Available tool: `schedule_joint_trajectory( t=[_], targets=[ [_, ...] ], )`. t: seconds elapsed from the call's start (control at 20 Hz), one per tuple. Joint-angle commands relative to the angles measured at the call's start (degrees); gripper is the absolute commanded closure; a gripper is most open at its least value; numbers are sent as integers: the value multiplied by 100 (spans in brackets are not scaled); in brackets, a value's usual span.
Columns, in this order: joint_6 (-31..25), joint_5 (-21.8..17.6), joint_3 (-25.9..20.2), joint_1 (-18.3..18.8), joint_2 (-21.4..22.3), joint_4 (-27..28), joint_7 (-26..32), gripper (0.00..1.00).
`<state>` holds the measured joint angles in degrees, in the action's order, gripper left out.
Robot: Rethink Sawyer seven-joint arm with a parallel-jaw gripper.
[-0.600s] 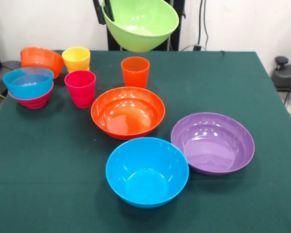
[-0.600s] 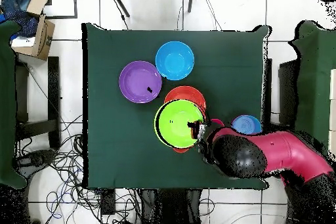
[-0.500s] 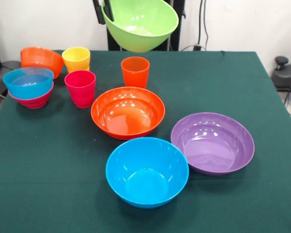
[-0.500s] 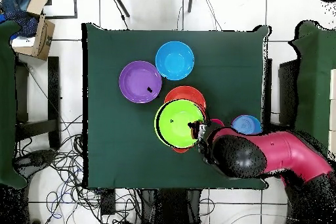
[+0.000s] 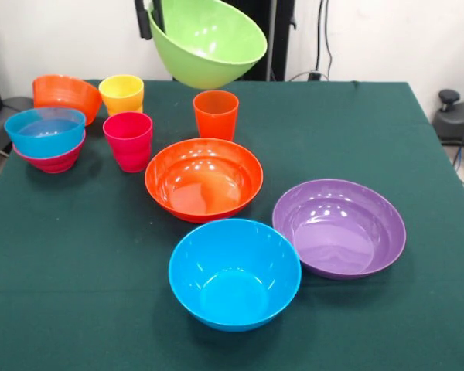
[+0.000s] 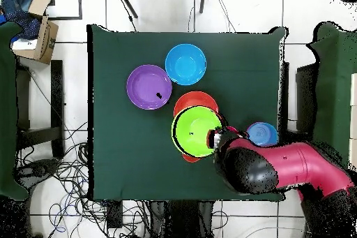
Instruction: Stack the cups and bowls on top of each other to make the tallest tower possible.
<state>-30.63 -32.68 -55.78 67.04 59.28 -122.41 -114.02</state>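
**Tower barely begun: one bowl in the air, most pieces loose on the cloth**

The gripper [image 5: 148, 14] is clamped on the rim of the large glossy lime-green plastic bowl [image 5: 206, 40], which hangs tilted well above the green-covered table [image 5: 387, 124]; from overhead it sits above the large glossy orange plastic bowl [image 5: 204, 178], partly covering it. That orange bowl stands alone and empty near the table's middle, so judging by this, no tall pile exists yet. The large purple plastic bowl [image 5: 339, 226] and the large opaque blue plastic bowl [image 5: 234, 273] rest singly, just beside each other at the near edge.

Among the smaller pieces, the translucent blue bowl [image 5: 45, 131] is nested in the small magenta bowl [image 5: 52, 160], the only stacking finished. The small translucent orange bowl [image 5: 64, 94] stands apart behind them. The three ridged tumblers, yellow cup [image 5: 121, 94], red-pink cup [image 5: 128, 140] and orange cup [image 5: 216, 114], stand upright and unstacked. Nearly everything remains to be placed.
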Motion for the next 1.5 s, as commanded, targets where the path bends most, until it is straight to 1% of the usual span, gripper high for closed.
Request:
schedule_joint_trajectory(
  t=[0.05,0.2,0.3,0.4,0.45,0.6,0.75,0.8,0.95,1.2,1.3,1.45,1.5],
  targets=[
    [500,-599,533,-252,-105,-299,-107,100],
    [563,-702,541,-159,-161,-364,41,100],
    [582,-785,480,-7,-185,-459,263,100],
    [404,-709,266,312,-201,-614,688,100],
    [386,-694,192,433,-177,-673,794,100],
    [322,-617,-163,997,-85,-913,1256,100],
    [326,-691,-362,1326,-106,-997,1383,100],
    [371,-828,-352,1401,-165,-1000,1383,100],
    [396,-1073,-424,1604,-269,-1023,1433,100],
    [302,-1520,-486,1971,-508,-965,1668,100],
    [250,-1633,-515,2079,-610,-914,1738,100],
    [248,-1933,-436,2084,-807,-813,1693,100],
    [281,-2105,-363,2048,-904,-755,1647,100]
  ],
)
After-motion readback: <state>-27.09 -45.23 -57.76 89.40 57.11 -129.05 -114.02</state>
